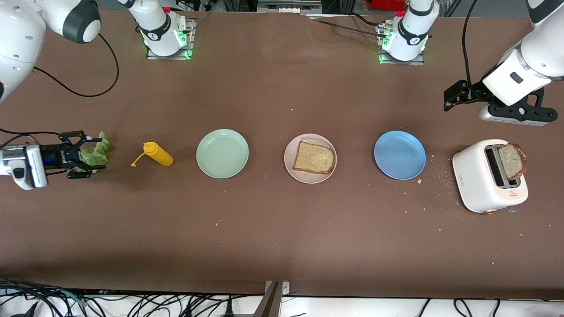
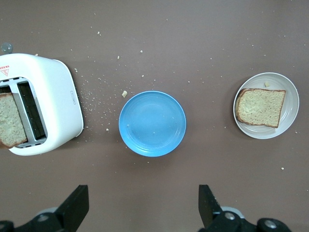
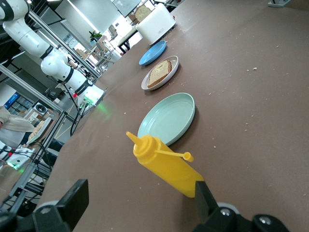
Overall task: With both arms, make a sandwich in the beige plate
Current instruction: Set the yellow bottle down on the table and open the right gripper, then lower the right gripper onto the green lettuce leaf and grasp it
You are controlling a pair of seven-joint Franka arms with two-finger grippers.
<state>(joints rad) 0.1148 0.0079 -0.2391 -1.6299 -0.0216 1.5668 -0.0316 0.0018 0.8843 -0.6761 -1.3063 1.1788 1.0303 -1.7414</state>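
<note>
Crumbs (image 1: 436, 180) dot the brown table (image 1: 282, 246) by the white toaster (image 1: 489, 176). On the beige plate (image 1: 310, 175) lies one bread slice (image 1: 313, 157) (lettuce (image 1: 94, 152) sits at the right gripper (image 1: 90, 154), fingers spread). Left gripper (image 1: 449, 99) hangs released above the toaster's end.

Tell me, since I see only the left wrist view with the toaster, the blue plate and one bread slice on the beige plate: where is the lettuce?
Observer: The lettuce lies at the right arm's end of the table, below the open fingers of the right gripper. They do not touch it.
Operator: My left gripper waits open over the table. Is anything between the lettuce and the beige plate?
Observer: Yes. A yellow squeeze bottle lies on its side beside the lettuce, and an empty mint-green plate sits between the bottle and the beige plate.
</note>
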